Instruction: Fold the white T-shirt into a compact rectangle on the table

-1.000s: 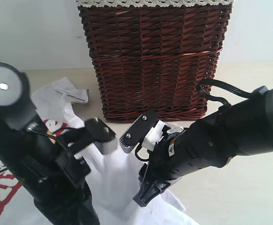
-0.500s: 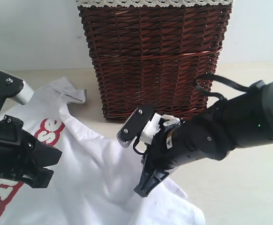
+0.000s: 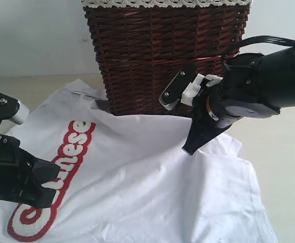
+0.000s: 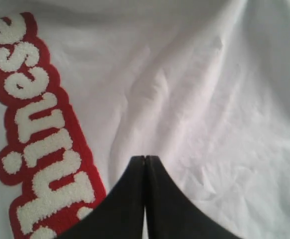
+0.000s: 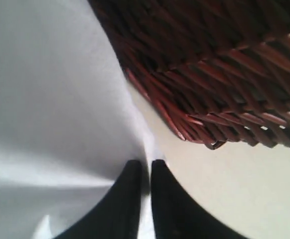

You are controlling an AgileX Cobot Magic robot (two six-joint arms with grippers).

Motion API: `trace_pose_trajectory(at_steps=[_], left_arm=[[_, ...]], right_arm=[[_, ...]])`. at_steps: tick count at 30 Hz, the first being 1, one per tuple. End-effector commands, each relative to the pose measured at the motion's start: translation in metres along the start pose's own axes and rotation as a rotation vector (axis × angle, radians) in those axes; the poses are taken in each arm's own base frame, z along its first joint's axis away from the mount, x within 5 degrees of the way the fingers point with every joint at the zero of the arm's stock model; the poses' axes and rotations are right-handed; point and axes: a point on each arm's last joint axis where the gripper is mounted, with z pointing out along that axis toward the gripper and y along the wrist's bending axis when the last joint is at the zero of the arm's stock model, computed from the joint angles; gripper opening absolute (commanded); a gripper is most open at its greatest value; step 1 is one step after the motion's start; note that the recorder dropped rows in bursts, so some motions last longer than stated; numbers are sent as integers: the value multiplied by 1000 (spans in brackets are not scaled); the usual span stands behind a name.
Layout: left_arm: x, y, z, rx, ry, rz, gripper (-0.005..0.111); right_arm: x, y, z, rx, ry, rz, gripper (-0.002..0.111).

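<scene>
My left gripper (image 4: 145, 158) has its jaws pressed together, the tips meeting in a single line directly over the white T-shirt (image 3: 152, 182). Creases in the fabric run toward those tips, but I cannot tell whether any cloth is caught between them. This gripper sits at the near left of the scene, just beside the red-outlined lettering (image 3: 61, 167) on the chest.

My right gripper (image 3: 189, 150) is clamped on the far right edge of the shirt, close in front of the wicker basket (image 3: 162, 55). The jaws stand nearly together (only a thin slit shows between them in the right wrist view), with white fabric pinched at the tips. From that grip the cloth slopes down toward the near side.

The shirt lies spread, print side up, on the table (image 3: 284, 152), covering most of the near and left area. Its far edge reaches the base of the basket. The basket stands upright at the far centre, with a lace-trimmed liner (image 3: 162, 3) over its rim. Bare tabletop shows to the right of the shirt.
</scene>
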Motion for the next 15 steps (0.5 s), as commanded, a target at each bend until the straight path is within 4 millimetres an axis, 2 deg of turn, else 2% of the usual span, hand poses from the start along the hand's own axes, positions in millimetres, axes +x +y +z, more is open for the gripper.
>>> trace_pose_trajectory(at_steps=[1,3,5,9,11,15], left_arm=[[-1,1,-2,-8,-19,-11,0],[3,2,1,-11,-5,-14,0],[8,5,8,-37,0,-18,0],[20,17,35,-102,60,-48,0],[20,29,46,-146,75,-97,0],[20,69,58,-253,101,-228,0]], right_arm=[[-6,-3,-3,2,-55,29,40],[-6,-3,-3,3,-51,33,55],[-3,-4,-3,16,-24,50,62],[4,-6,-3,36,49,127,62],[5,-4,-3,15,68,170,62],[6,0,-3,-20,80,216,55]])
